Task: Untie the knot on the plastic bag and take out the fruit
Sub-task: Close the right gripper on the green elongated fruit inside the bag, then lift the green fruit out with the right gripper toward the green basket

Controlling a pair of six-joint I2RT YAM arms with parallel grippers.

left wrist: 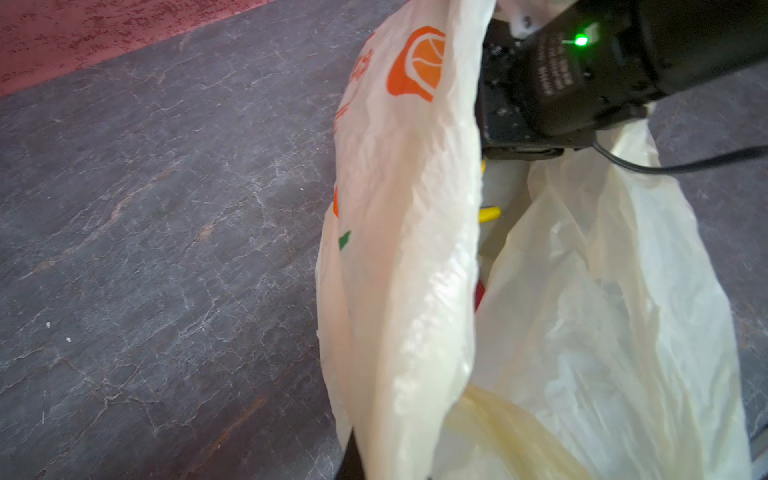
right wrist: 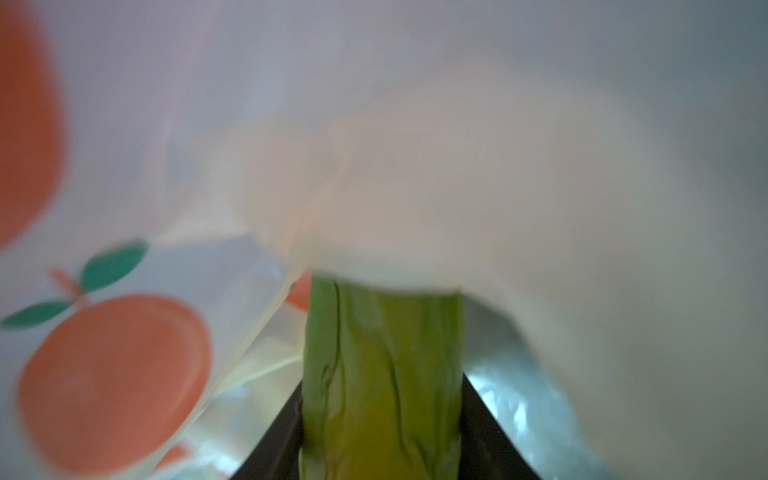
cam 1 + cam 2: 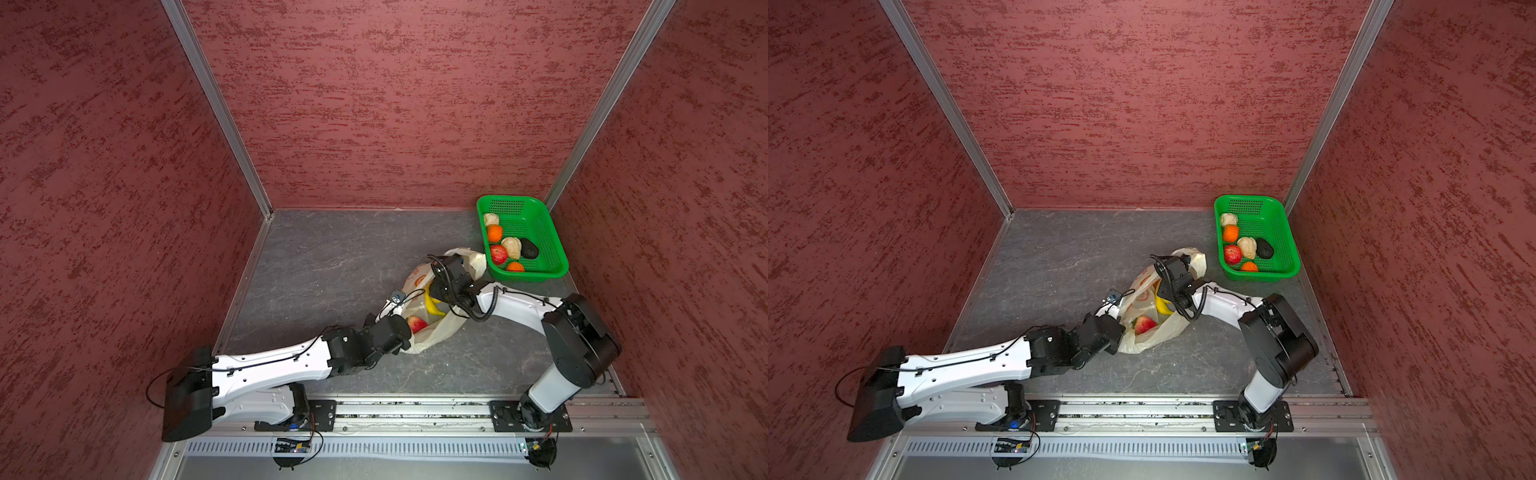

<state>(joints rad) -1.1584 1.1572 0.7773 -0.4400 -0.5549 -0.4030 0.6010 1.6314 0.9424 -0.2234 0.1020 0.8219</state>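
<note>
Item: plastic bag (image 3: 432,334), mid-bench, mouth open; thin limp film, likely slippery. Your left gripper (image 3: 409,340): jaws pinched on its rim. Right gripper (image 2: 380,453): jaws clamping yellow-green fruit (image 2: 382,340) inside; probably light, firm. Grip its middle.

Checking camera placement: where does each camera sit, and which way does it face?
Top views: high over the front rail, looking down on left arm, right arm, the pale-yellow crinkly plastic bag and green mesh basket.
Left wrist: beside the bag, facing its printed side; right arm's wrist shows.
Right wrist: inside the bag; own black fingers flank a yellow-green fruit.
Shared: the bag.
</note>
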